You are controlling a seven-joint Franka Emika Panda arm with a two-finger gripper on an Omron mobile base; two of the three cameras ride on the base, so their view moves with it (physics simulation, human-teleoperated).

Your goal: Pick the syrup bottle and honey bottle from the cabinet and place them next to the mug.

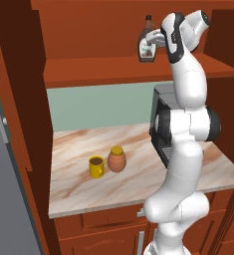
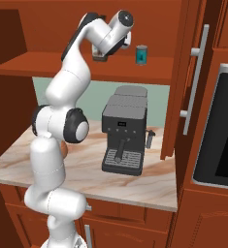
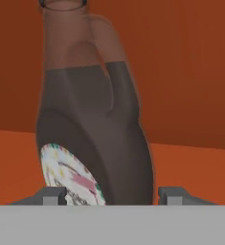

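Red-brown wood is all around: the cabinet [image 1: 113,69] has smooth wooden walls and one open shelf up high. Below it lies the counter [image 1: 138,169], shiny pale stone with swirls of brown and cream. On that counter sits the mug [image 1: 96,166], small, yellow and round, with a handle and a dark inside. Just beside it on its right stands the honey bottle [image 1: 117,159], short and plump, orange-brown with a yellow lid. A boxy dark grey coffee machine [image 2: 124,134] stands further along the counter, and a small teal can [image 2: 141,54] sits on the shelf above it. The syrup bottle [image 1: 148,47] is up on the cabinet shelf, standing upright. It is tall and dark brown, wide at the bottom and thin at the neck, with a dark cap and a white label with little colored marks. The white robot arm reaches up to it. Seen from the hand, the two dark fingers [image 3: 54,196] are one on each side of the bottle's wide bottom, spread about as wide as the bottle. Whether they are squeezing it or only close to it, I cannot tell.
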